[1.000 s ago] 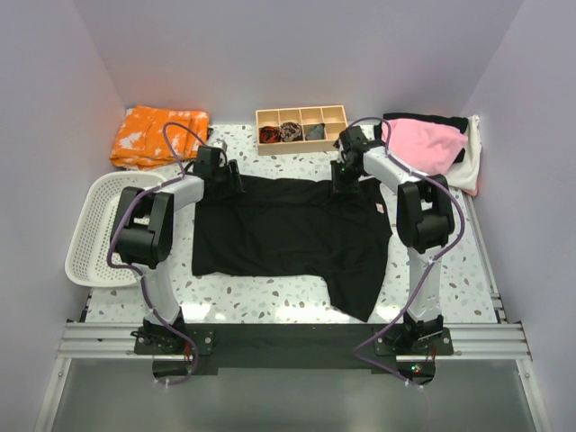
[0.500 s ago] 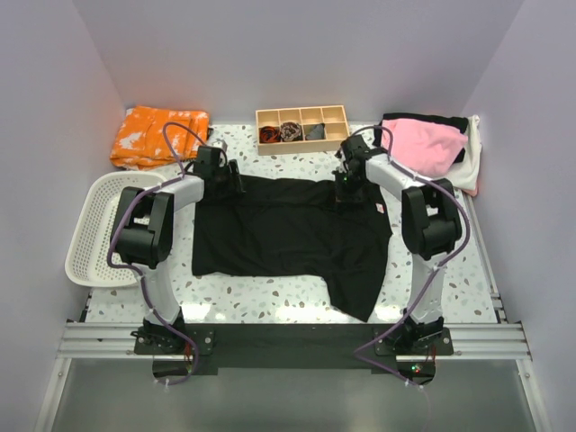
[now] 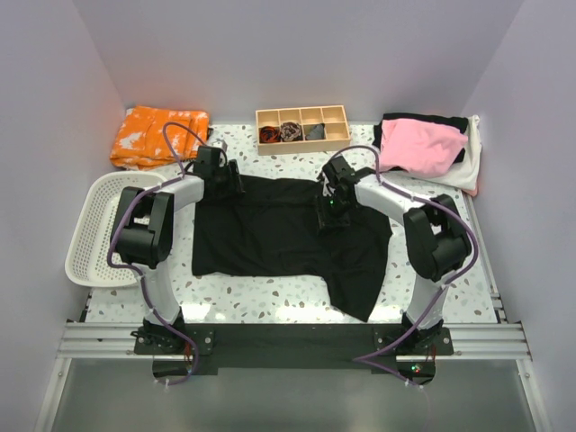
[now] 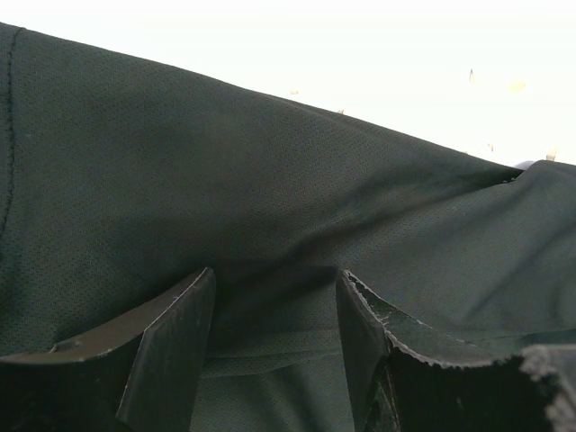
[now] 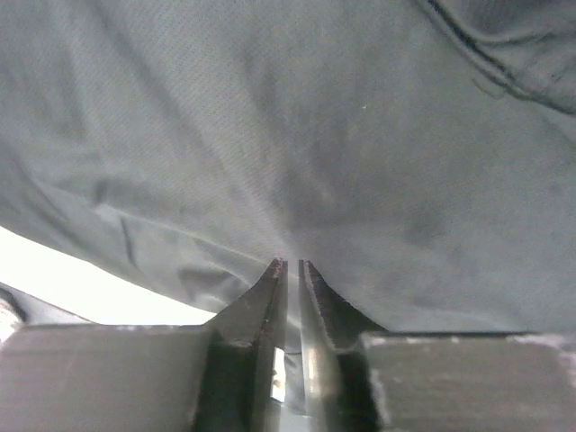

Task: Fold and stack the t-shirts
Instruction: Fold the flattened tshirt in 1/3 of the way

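Right gripper has moved inward from the shirt's far right corner toward its middle; jaws hover empty over the black t-shirt, a fine matte knit lying mostly flat on the speckled table. Left gripper gapes over the far left edge

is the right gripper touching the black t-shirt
Not touching. The right wrist view shows the right gripper nearly closed, its tips empty above the black t-shirt.

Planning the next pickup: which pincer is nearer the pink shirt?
Right. The right pincer is over the black shirt left of the pink shirt; the left pincer is at the black shirt's far-left corner.
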You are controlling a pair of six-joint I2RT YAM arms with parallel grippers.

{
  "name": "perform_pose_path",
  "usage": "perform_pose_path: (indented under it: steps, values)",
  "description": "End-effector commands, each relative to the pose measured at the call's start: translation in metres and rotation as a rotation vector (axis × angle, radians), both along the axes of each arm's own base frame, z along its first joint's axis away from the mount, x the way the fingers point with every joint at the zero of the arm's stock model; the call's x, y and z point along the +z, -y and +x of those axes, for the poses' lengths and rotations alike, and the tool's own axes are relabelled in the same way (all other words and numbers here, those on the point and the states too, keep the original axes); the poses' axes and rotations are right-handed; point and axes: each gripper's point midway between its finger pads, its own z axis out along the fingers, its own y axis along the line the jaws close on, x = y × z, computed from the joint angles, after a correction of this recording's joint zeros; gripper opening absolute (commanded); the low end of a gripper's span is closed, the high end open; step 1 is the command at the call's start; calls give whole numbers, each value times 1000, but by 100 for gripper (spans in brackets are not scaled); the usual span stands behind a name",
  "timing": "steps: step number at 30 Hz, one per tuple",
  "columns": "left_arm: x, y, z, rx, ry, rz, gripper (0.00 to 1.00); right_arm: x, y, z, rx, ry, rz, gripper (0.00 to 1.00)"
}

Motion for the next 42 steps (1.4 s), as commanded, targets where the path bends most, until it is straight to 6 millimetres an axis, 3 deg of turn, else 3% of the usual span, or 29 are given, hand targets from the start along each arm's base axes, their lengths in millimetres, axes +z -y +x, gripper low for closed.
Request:
perform_pose_path:
  steps: [1,3,6,12,32,34,38,40,42]
  values:
    - [-3,3,2,-13,-3,7,61,24,6,32,-41,131,-31,55]
    - [-2,5,3,-17,0,0,61,34,13,55,-62,188,-88,65]
    - [-2,6,3,-18,1,-6,61,47,19,83,-101,240,-128,66]
    - [-1,4,2,-17,1,4,61,29,25,112,-156,223,-207,66]
    - [-7,3,-1,-23,-15,10,61,1,59,101,-202,189,-366,57]
    - [-8,3,-2,-21,-17,11,61,1,59,101,-200,191,-368,49]
    - [-9,3,-1,-22,-17,9,61,1,61,99,-197,188,-368,11]
    - [-8,3,-1,-22,-14,9,61,3,58,97,-190,187,-354,2]
    - [-10,3,-2,-23,-20,9,61,2,56,93,-184,176,-338,0]
